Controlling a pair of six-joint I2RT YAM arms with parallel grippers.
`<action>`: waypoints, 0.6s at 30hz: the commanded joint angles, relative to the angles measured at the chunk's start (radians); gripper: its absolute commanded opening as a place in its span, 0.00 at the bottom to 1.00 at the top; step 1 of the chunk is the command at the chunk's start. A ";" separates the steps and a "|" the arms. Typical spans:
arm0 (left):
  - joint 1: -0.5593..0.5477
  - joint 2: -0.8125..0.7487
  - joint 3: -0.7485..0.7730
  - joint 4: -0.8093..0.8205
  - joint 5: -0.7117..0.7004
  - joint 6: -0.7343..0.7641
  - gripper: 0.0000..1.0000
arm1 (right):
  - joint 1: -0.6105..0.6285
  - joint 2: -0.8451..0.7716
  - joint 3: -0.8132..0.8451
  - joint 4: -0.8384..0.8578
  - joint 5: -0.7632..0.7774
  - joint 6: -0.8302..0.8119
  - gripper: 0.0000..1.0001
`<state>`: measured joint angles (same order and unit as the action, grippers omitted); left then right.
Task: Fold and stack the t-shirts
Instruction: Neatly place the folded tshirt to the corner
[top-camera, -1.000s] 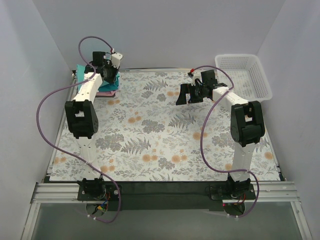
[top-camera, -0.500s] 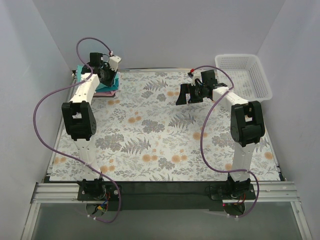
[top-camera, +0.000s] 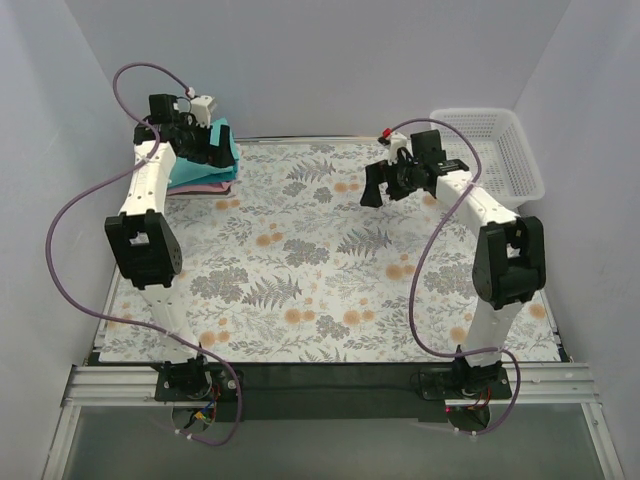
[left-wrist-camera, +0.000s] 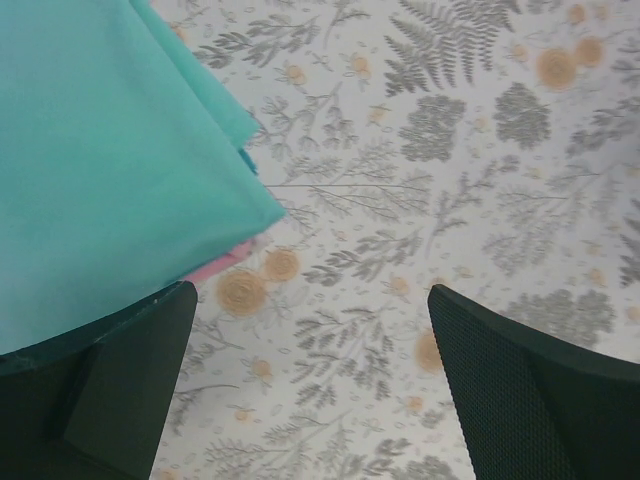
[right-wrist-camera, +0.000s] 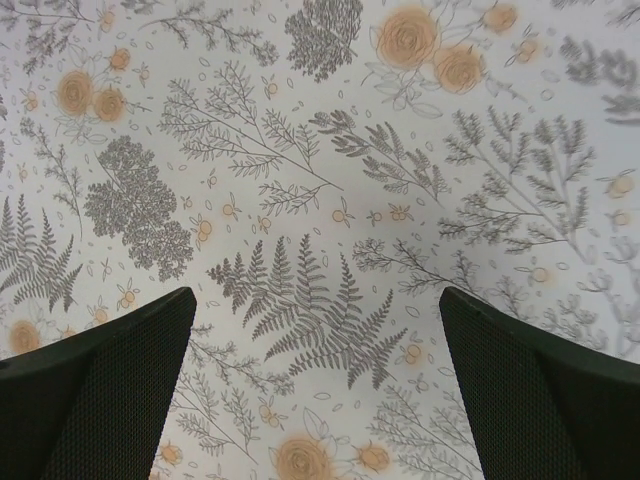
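No readable txt, labels, brands or nos. in any view; table cover (top-camera: 300, 262) carries only a fern & flower print; any markings on the arms too small to read.

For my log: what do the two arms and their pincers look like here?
The left arm and right arm have white links and boxy black joints. A purple cable loops along each. The left pincer and right pincer have broad black fingers with finely dotted pads.
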<state>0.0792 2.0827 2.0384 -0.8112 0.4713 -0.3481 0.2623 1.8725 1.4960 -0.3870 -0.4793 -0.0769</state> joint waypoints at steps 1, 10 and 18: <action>-0.013 -0.144 -0.067 -0.043 0.115 -0.161 0.95 | -0.003 -0.160 -0.005 -0.045 0.082 -0.110 0.98; -0.019 -0.410 -0.449 0.059 0.075 -0.256 0.97 | -0.080 -0.450 -0.233 -0.115 0.169 -0.104 0.98; -0.032 -0.700 -0.875 0.127 -0.006 -0.244 0.98 | -0.140 -0.722 -0.517 -0.115 0.202 -0.119 0.98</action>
<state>0.0559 1.5131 1.2591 -0.7200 0.5060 -0.5900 0.1352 1.2388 1.0382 -0.4904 -0.2939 -0.1722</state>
